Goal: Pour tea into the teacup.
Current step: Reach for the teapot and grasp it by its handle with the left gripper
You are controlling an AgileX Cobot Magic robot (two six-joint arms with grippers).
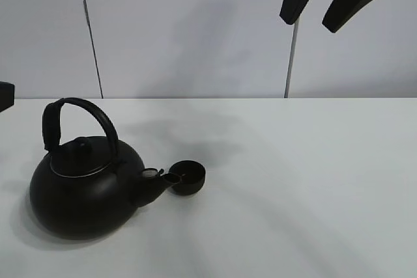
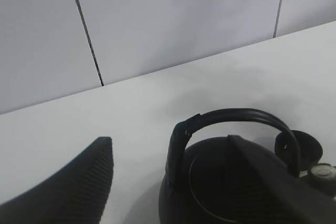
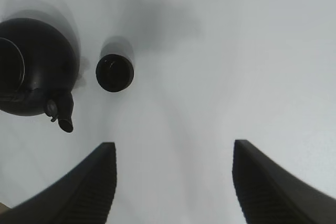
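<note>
The right gripper [image 3: 173, 144] hangs high above the white tabletop [image 1: 306, 200]. Its ribbed black fingers [image 3: 89, 192] are spread wide with nothing between them. The small round matte-black handleless teacup [image 3: 114, 73] stands upright on the table, well below the gripper and off toward the left arm's side. The left gripper [image 2: 169, 139] is also spread wide and empty, near the big round black kettle [image 1: 85, 193] with its arched handle. From there the teacup lies beyond the kettle, just beside its spout [image 1: 163, 180].

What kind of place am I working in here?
Likely a lab test bench, not a kitchen: plain white table, white panelled wall behind, with a black kettle and teacup set out.
</note>
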